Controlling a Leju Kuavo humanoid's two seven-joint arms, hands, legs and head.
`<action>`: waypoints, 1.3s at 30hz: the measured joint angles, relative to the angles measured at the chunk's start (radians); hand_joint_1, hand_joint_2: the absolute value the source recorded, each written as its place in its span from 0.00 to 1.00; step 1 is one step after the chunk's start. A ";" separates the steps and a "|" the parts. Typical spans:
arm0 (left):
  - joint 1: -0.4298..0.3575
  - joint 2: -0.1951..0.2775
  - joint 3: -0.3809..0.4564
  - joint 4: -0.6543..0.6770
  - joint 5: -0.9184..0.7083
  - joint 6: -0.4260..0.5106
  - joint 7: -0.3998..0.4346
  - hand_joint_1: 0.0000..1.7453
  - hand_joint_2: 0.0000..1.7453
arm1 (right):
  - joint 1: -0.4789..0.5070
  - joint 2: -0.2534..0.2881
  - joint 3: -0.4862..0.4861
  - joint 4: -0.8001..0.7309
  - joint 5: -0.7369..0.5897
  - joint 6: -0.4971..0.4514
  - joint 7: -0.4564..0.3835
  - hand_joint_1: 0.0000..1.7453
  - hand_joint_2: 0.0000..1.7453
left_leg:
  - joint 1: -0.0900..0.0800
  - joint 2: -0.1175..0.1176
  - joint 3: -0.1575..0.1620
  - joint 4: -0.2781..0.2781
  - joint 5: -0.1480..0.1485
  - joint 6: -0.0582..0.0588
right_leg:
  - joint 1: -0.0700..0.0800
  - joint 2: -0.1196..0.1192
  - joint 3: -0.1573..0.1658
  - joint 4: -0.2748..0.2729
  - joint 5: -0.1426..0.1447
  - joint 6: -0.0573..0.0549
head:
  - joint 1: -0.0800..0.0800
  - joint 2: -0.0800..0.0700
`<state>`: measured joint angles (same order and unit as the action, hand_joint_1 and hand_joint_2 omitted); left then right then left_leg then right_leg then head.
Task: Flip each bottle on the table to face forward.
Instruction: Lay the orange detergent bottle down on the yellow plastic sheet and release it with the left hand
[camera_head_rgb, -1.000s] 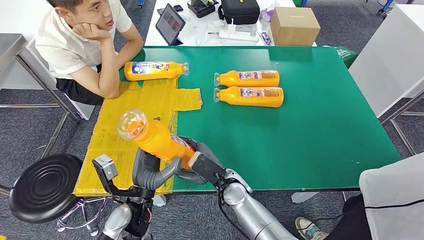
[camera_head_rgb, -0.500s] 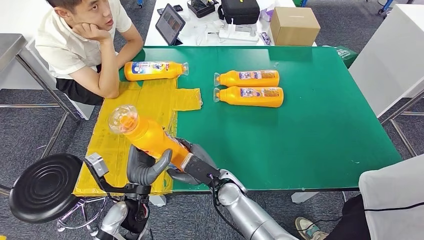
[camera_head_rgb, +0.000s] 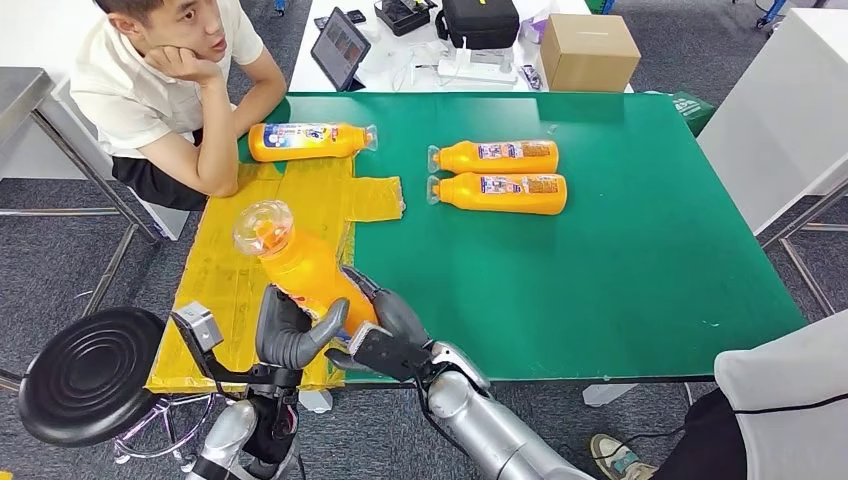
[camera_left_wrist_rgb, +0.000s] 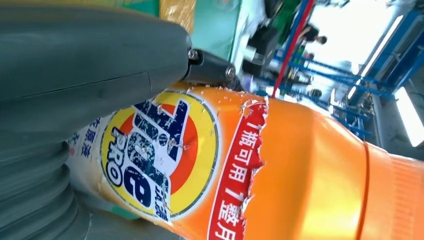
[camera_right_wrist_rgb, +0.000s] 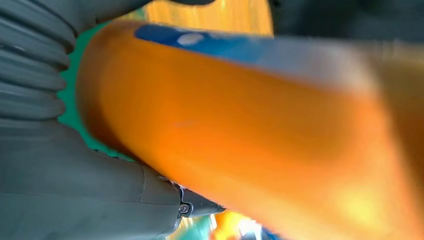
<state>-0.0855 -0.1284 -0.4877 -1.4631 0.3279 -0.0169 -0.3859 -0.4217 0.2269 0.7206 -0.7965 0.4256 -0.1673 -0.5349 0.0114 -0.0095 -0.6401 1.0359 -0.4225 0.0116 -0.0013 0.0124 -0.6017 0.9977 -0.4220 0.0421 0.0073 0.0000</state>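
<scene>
Head view: over the near-left corner of the green table (camera_head_rgb: 620, 250), the robot's left hand (camera_head_rgb: 290, 335), with the right hand (camera_head_rgb: 385, 335) open beside it, grips an orange detergent bottle (camera_head_rgb: 300, 270), lifted off the surface and tilted, its clear cap (camera_head_rgb: 263, 228) pointing up toward the camera above the yellow taped patch (camera_head_rgb: 270, 215). Three more bottles lie flat: one (camera_head_rgb: 305, 141) at the far left beside a seated person (camera_head_rgb: 165, 90), and a pair (camera_head_rgb: 500, 157) (camera_head_rgb: 505, 192) touching side by side near the table's middle, labels up. By this evidence the held bottle is mid-turn and not yet set down; whether the other three already count as facing forward cannot be told.

Left wrist view: the thick grey thumb (camera_left_wrist_rgb: 90, 60) presses on the bottle's front label (camera_left_wrist_rgb: 160, 155), which is torn at its edge; the fingers are closed around the body.

Right wrist view: blurred, the right hand's grey thumb (camera_right_wrist_rgb: 75, 195) is opened out beside the orange bottle body (camera_right_wrist_rgb: 250, 135), a blue label strip along one side.
</scene>
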 joint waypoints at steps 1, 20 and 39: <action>-0.005 0.005 0.004 0.002 -0.033 0.022 -0.001 1.00 1.00 | 0.006 -0.002 0.008 -0.007 0.031 -0.042 0.000 0.00 0.75 | 0.000 0.000 0.000 0.000 0.000 0.000 | 0.000 0.000 0.000 0.000 0.000 0.000 | 0.000 0.000; -0.118 0.109 0.171 0.099 -0.868 0.359 0.137 1.00 1.00 | 0.083 -0.061 0.009 -0.058 0.317 -0.336 0.103 0.00 1.00 | 0.000 0.000 0.000 0.000 0.001 -0.001 | 0.000 0.000 -0.001 0.000 0.000 0.000 | 0.000 0.000; -0.549 0.146 0.193 0.798 -1.304 0.180 0.293 0.99 1.00 | 0.115 -0.036 -0.026 -0.102 0.262 -0.233 0.038 0.00 1.00 | 0.001 0.001 -0.001 0.000 0.002 -0.002 | 0.000 0.001 -0.002 0.001 0.001 0.000 | 0.000 0.000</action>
<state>-0.6345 0.0174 -0.2950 -0.6650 -0.9760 0.1629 -0.0924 -0.3072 0.1911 0.6948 -0.8984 0.6874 -0.4000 -0.4966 0.0120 -0.0088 -0.6413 1.0360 -0.4202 0.0100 -0.0012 0.0129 -0.6033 0.9985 -0.4211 0.0420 0.0074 0.0000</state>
